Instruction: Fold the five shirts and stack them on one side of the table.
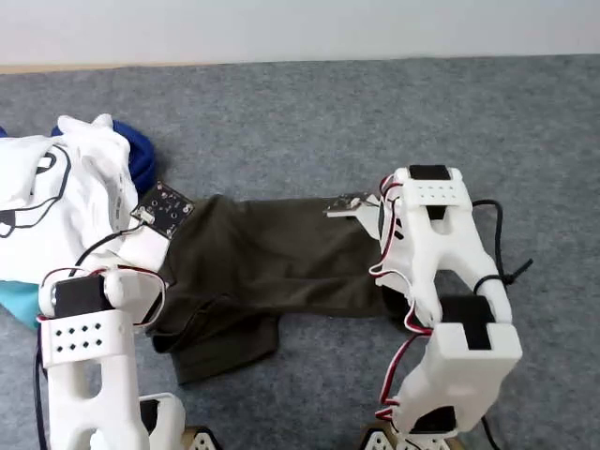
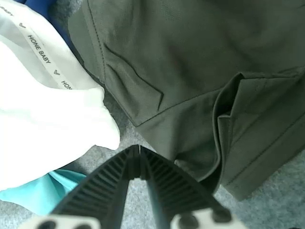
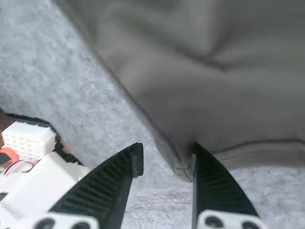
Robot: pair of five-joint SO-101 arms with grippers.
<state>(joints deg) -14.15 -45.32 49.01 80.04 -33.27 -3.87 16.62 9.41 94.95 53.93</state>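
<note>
**High view.** Green shirt [image 1: 281, 262] spread flat across the middle of the grey desk [image 1: 309, 112], with one sleeve bunched along the near edge. White shirt [image 1: 56, 197] heaped at the desk's left side, just beside the green one. It lies over a blue shirt [image 1: 142, 161] at the far side and a teal shirt [image 1: 13, 305] at the near side. Left arm [image 1: 89, 347] posted at the green shirt's left end, right arm [image 1: 450, 272] at its right end.

**Left wrist view.** Left pincer [image 2: 139, 162] clenched, ribbed fingers pressed tip to tip, nothing held between them. Hangs over a bare strip of desk between the white shirt and the green shirt's hem. Creased fold of green cloth just beside the tips. Teal cloth pokes out from under the white heap.

**Right wrist view.** Right pincer [image 3: 164, 164] released, fingers parted. Corner of the green shirt's stitched hem sits in the gap, touching one finger and apart from the other. Not gripped. Grey desk beneath and around the corner.
</note>
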